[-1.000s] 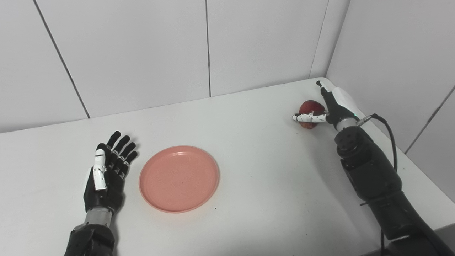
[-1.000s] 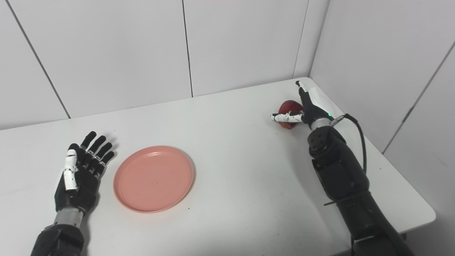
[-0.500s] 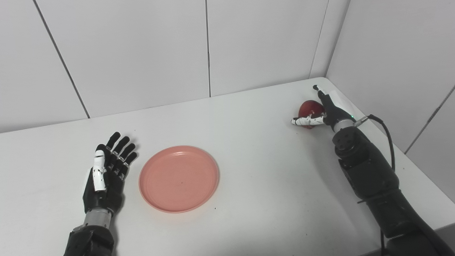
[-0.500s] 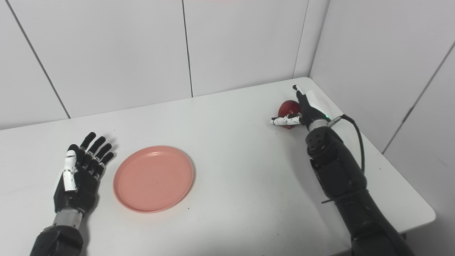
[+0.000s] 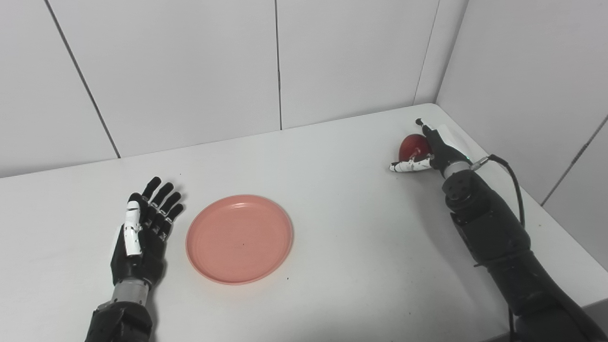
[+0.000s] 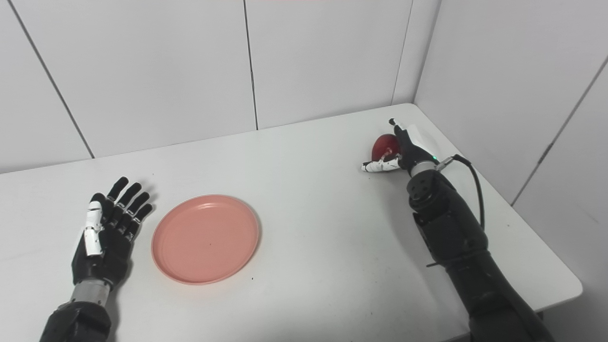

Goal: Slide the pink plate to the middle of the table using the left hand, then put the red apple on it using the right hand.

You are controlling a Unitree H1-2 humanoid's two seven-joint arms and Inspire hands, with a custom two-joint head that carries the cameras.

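While both arms come in from the near edge, the scene reads so:
Desk (image 5: 342,223): white, set into a corner of pale wall panels.
Pink plate (image 5: 239,238): flat on the desk, left of its middle — nothing on it.
Left hand (image 5: 141,232): just beside the plate's left rim, fingers spread, grasping nothing.
Right hand (image 5: 430,152): near the far right corner, thumb and fingers apart around the apple.
Red apple (image 5: 411,146): on the desk, against that hand — not lifted.

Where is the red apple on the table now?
The red apple sits at the far right corner of the table, by the wall, with the right hand against it, far from the pink plate.
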